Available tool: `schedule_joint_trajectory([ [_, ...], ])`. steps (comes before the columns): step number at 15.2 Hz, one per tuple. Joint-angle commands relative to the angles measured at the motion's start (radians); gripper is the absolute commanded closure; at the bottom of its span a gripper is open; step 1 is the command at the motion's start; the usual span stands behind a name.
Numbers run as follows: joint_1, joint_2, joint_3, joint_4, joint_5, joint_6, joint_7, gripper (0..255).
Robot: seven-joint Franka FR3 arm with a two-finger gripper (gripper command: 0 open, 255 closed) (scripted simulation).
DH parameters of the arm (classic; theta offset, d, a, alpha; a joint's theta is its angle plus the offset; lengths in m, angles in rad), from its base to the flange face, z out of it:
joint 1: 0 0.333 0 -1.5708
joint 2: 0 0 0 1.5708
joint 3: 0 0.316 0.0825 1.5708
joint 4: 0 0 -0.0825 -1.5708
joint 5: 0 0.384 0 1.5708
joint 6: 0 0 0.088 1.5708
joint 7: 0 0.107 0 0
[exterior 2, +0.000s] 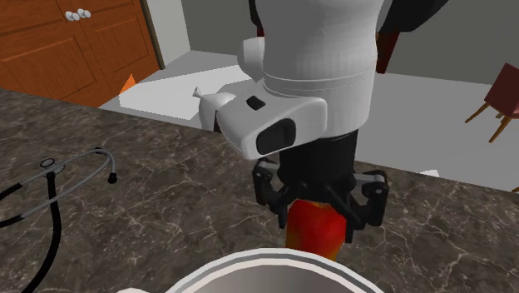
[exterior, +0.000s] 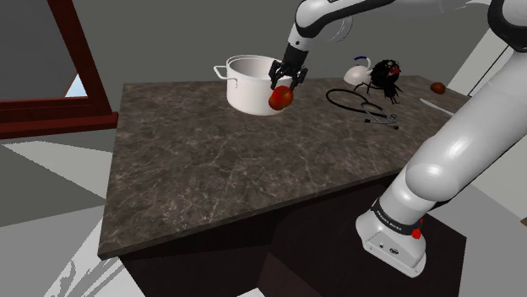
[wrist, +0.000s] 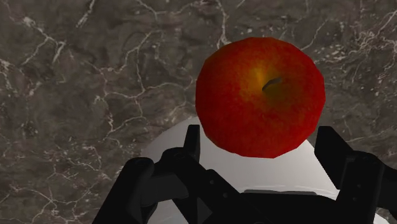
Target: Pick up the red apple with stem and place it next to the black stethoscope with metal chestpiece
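Nearest to us in the shoulder view, the white Franka arm (exterior: pixel 456 160) rises from the lower right and reaches up and to the left over the dark, white-veined marble bench (exterior: pixel 211 169). Over the bench's far half, the all-black two-finger end effector (exterior: pixel 285 84) is clamped on the round red apple (exterior: pixel 282 99). In the wrist view we see its black fingers (wrist: pixel 193 139) pressed against opposite flanks of the fruit. The stem hollow, ringed by a yellow patch, faces the camera. The apple hangs above the bench, just beside the wall of a white round pot with a side handle (exterior: pixel 249 84).

Farther along, to the shoulder view's right of the pot, we find the black stethoscope with grey metal parts (exterior: pixel 359 101) lying flat on the bench, well apart from the apple. Behind it stand a white kettle (exterior: pixel 359 72) and a black spidery thing (exterior: pixel 388 76) that we cannot identify. A small brown thing (exterior: pixel 438 86) sits near the far corner.

Beyond the bench, at the shoulder view's left, we see a reddish-brown frame (exterior: pixel 51 110). In the second exterior view, orange-brown wooden cabinets with white knobs (exterior 2: pixel 75 42) stand in the background at the left. A wooden chair (exterior 2: pixel 499 91) shows at the right edge.
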State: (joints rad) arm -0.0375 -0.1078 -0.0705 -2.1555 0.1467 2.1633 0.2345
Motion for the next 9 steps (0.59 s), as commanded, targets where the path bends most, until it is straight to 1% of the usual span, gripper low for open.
schedule_joint_trajectory([
  [1,-0.001,-0.007,-0.001,0.020,-0.003,-0.027,0.003,255],
  [9,-0.002,-0.031,-0.001,0.102,-0.013,-0.133,0.020,255],
])
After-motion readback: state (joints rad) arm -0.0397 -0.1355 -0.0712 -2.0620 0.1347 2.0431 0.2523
